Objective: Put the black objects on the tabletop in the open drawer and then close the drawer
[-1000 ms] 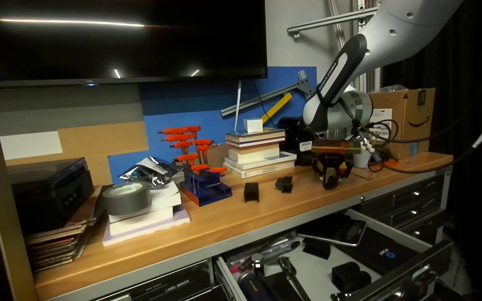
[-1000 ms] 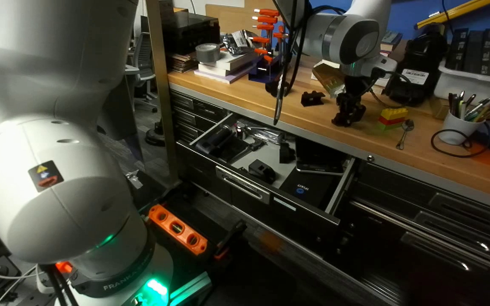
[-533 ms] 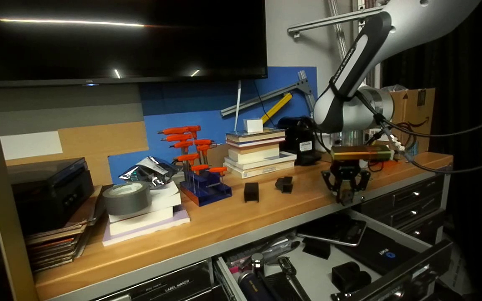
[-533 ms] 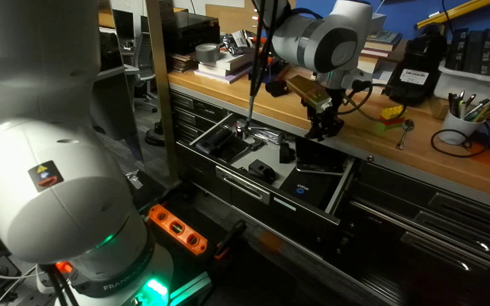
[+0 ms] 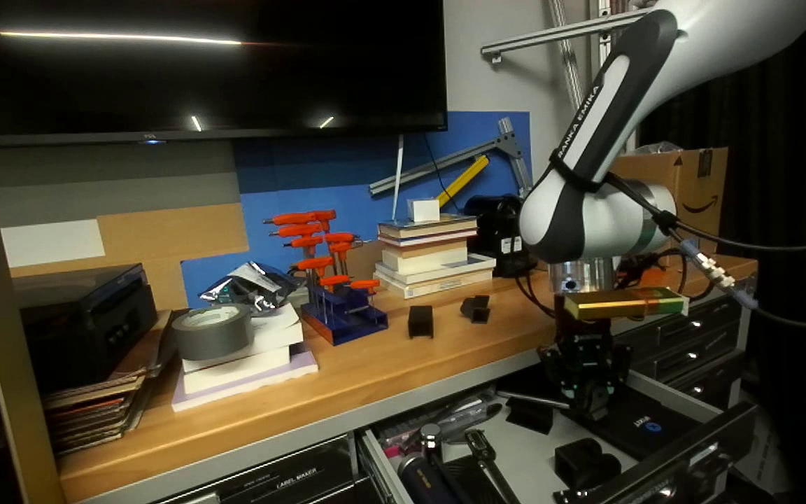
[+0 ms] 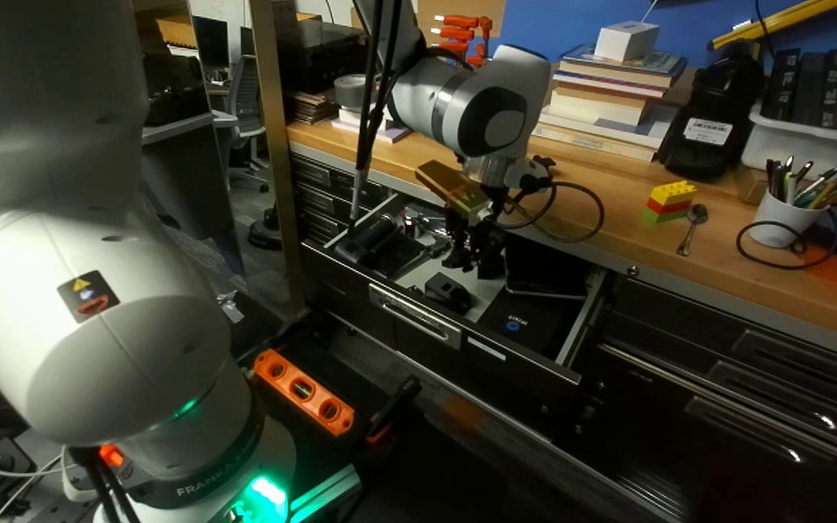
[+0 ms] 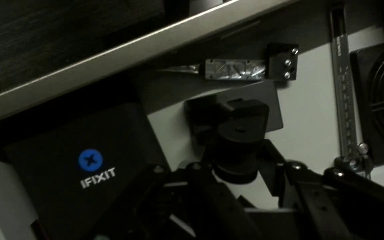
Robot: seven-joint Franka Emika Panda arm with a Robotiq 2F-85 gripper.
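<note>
Pinching a rounded black block (image 7: 241,134) at wrist-view centre, the black gripper (image 7: 239,151) could, releasing here, pile it onto a boxy black block (image 7: 199,116), jamming the grey-rimmed drawer (image 7: 128,55).

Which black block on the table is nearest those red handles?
The boxier black block, beside the blue hex-key stand; the other block lies farther away.

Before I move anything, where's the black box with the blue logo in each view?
In an exterior view: black box, lower right, inside the open drawer.
In an exterior view: box, right of and below centre.
Wrist view: box, lower left.
Shared landmark, all views: the drawer's front wall, its pale rim slanting across the wrist view's upper left.
</note>
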